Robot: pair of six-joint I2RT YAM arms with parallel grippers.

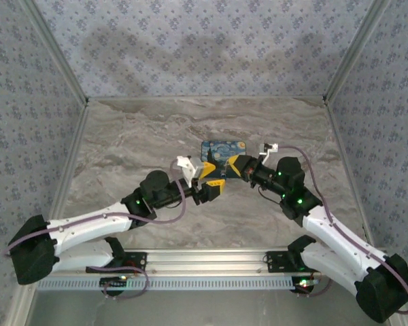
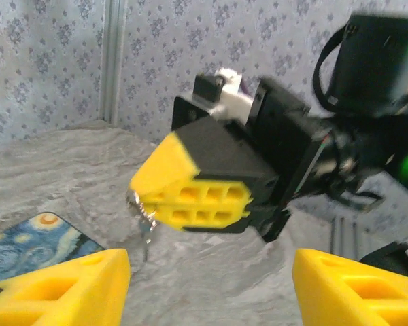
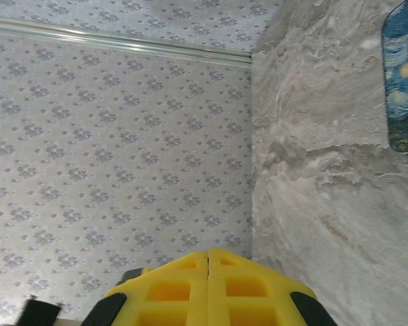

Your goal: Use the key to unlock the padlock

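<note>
- Viewing from the top external camera: left gripper [image 1: 212, 178] and right gripper [image 1: 230, 165] meet nose to nose above the table [image 1: 122, 149], just in front of the starry-night box [image 1: 223, 150]. Padlock not resolvable here, possibly hidden under them.
- Left wrist: own 2 fingers [image 2: 61, 288] spread wide, holding nothing. Right gripper [image 2: 146, 195] is clenched on a small shiny piece, judged to be the key [image 2: 145, 221], which dangles from its tips.
- Right wrist: pads [image 3: 183, 288] pressed together, no gap.
- Judgement: locate and steady the padlock with the left first. A dangling key can swing, so line up its shaft with the keyway before pushing.
</note>
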